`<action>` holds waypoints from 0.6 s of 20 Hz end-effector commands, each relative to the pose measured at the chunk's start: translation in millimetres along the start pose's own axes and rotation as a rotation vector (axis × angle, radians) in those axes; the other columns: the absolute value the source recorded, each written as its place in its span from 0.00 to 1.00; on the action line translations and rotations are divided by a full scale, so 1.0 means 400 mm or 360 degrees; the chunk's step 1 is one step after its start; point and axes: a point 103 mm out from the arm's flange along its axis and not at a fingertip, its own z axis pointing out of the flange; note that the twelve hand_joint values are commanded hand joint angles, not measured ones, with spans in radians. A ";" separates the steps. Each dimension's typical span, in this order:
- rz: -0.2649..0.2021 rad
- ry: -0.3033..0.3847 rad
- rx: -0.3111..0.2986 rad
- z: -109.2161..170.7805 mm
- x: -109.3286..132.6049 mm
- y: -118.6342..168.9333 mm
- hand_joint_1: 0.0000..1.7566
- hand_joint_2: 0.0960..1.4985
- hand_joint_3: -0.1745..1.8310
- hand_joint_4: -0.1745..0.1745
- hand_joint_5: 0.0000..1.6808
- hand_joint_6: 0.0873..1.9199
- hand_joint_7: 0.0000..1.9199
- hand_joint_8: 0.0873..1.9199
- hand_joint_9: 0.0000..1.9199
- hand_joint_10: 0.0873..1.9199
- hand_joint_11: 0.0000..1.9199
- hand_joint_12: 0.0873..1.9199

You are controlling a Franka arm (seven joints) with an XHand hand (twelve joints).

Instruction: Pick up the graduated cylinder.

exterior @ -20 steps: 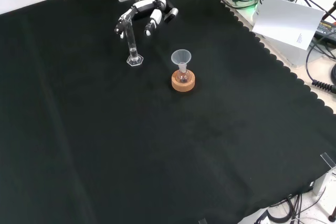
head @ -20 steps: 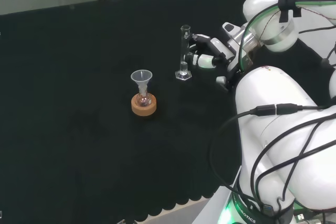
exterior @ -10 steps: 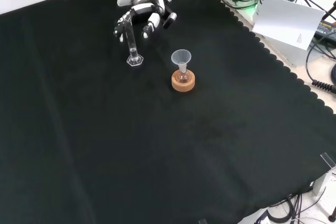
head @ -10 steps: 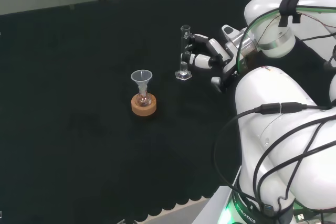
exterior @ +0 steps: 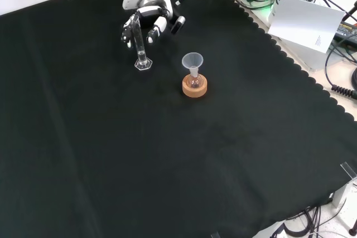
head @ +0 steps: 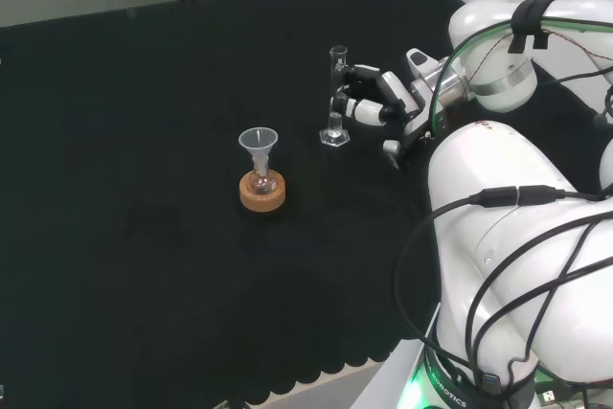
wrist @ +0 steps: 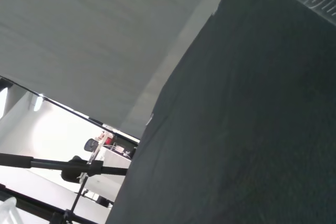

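Hand (head: 383,102) fingers curled beside cylinder | clear graduated cylinder (head: 335,98) upright, hexagonal foot

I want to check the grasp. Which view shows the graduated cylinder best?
The head view: the graduated cylinder stands upright in full profile, the hand beside it. The front view shows it partly against the hand.

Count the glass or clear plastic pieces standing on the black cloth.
3: the graduated cylinder beside the robot hand; the funnel sitting in a small flask on the cork ring. Other clear ware could go unseen.
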 end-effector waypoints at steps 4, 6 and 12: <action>-0.0055 0.0020 0.0029 0.014 0.015 0.019 0.61 0.65 0.00 0.38 0.33 0.19 0.25 0.28 0.41 0.17 0.30 0.57; -0.0060 0.0023 0.0034 0.017 0.017 0.024 0.61 0.65 0.00 0.38 0.31 0.20 0.24 0.29 0.40 0.17 0.29 0.58; -0.0051 0.0032 0.0029 0.024 0.011 0.026 0.63 0.66 0.00 0.39 0.34 0.24 0.25 0.30 0.41 0.18 0.31 0.57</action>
